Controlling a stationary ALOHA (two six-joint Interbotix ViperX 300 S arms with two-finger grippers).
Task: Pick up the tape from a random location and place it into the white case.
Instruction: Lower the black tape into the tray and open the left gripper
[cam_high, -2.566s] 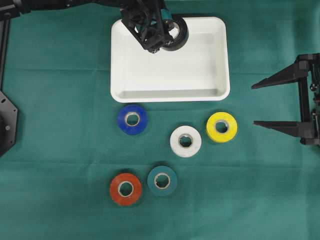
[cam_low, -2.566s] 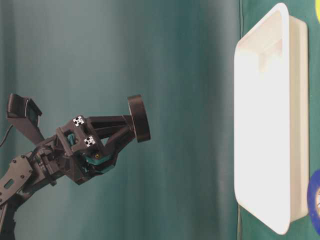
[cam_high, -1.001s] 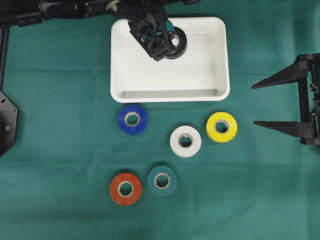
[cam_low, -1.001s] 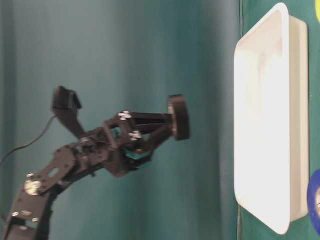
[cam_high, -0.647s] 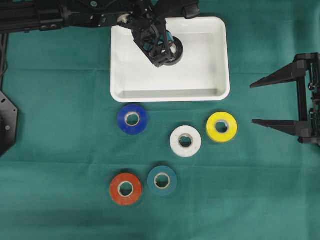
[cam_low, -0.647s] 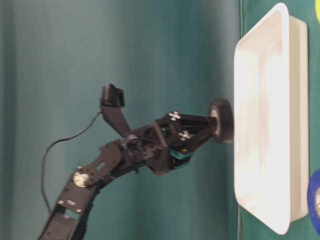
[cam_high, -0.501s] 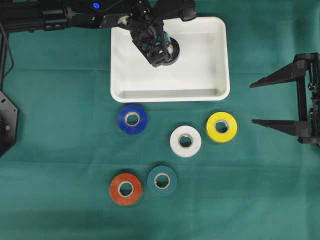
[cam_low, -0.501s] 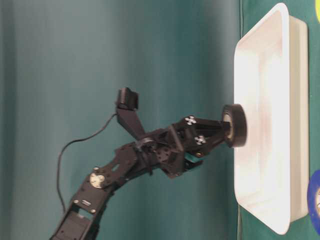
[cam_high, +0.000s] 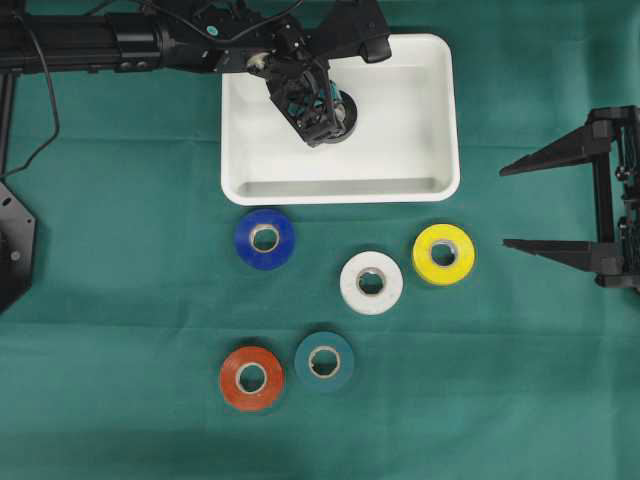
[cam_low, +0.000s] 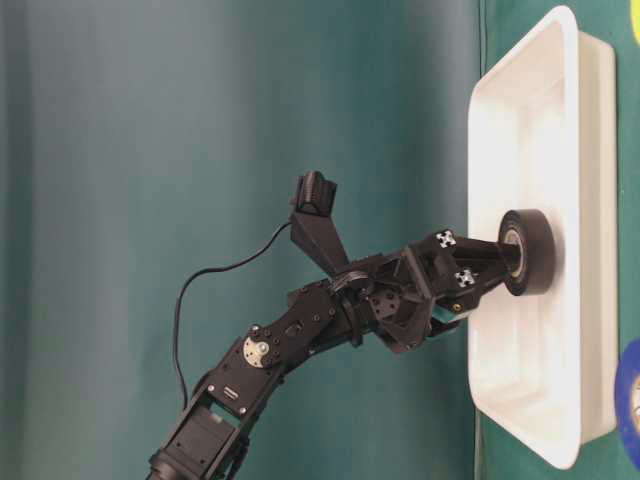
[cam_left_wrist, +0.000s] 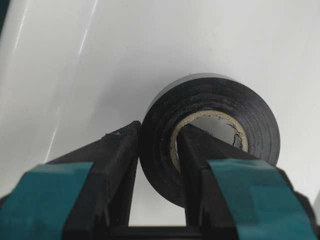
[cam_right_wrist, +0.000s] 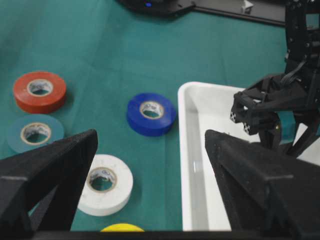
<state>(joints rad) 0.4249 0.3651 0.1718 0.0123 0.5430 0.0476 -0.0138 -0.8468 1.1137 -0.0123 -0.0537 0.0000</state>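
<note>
A green cloth covers the counter (cam_high: 120, 300). Toward its far edge sits the white case (cam_high: 440, 120), a shallow tray with a raised rim. The left arm (cam_high: 110, 40) reaches across from the left of the overhead view and down into the case. Its left end effector (cam_high: 328, 118) is pinching a black tape roll (cam_low: 530, 252), with one finger (cam_left_wrist: 107, 165) pressed against the outside of the roll and the other through its cardboard core. The roll is inside the case, below the rim line in the table-level view and near the case's floor; whether it touches the floor cannot be told.

The right end effector (cam_high: 560, 205) hangs at the right edge of the counter, well apart from the case, its fingers spread wide with nothing between them.

Five more rolls lie flat on the cloth in front of the case: blue tape (cam_high: 265, 239), white tape (cam_high: 371, 282), yellow tape (cam_high: 443, 254), teal tape (cam_high: 324, 361) and red tape (cam_high: 251, 378), the last two just beside each other.
</note>
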